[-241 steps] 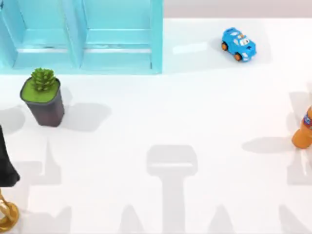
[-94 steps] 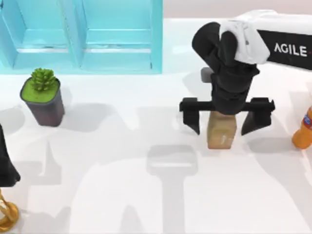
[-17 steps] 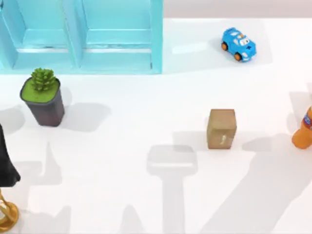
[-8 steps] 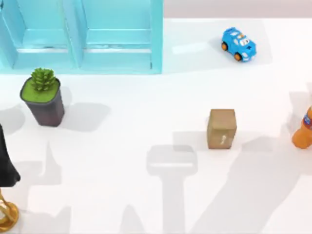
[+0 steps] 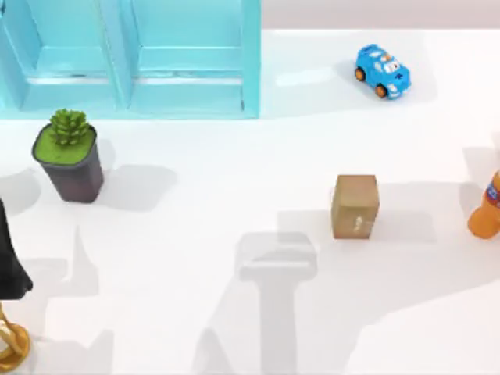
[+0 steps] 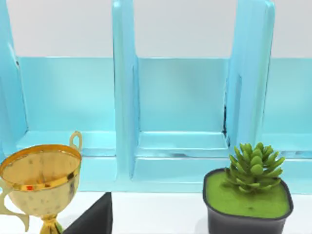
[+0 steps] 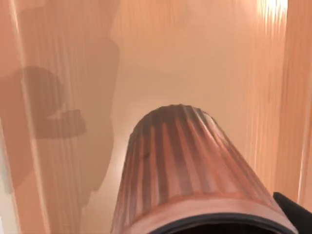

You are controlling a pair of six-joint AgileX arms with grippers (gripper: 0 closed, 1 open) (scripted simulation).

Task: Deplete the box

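The box [image 5: 355, 206] is a small tan cardboard box with a pale mark on its near face. It stands alone on the white table [image 5: 234, 312], right of centre, with nothing touching it. In the right wrist view a dark brown ribbed cup [image 7: 187, 165] sits very close to the camera, its dark rim toward the lens, with orange-brown wooden walls [image 7: 63, 97] around it. A dark piece [image 7: 294, 210], seemingly part of my right gripper, pokes in beside the cup's rim. The left wrist view looks from low at the table's left toward the shelf.
A teal shelf unit [image 5: 133, 58] fills the back left. In front of it stands a dark grey plant pot [image 5: 70, 160]. A blue toy car [image 5: 383, 71] is at the back right and an orange bottle [image 5: 486, 211] at the right edge. A gold trophy [image 5: 9, 344] and a black object [image 5: 9, 266] stand at the left edge.
The right gripper set the box down and has left the top view. In the last second only the arm's shadow over the table's lower right shifted. No object moved.
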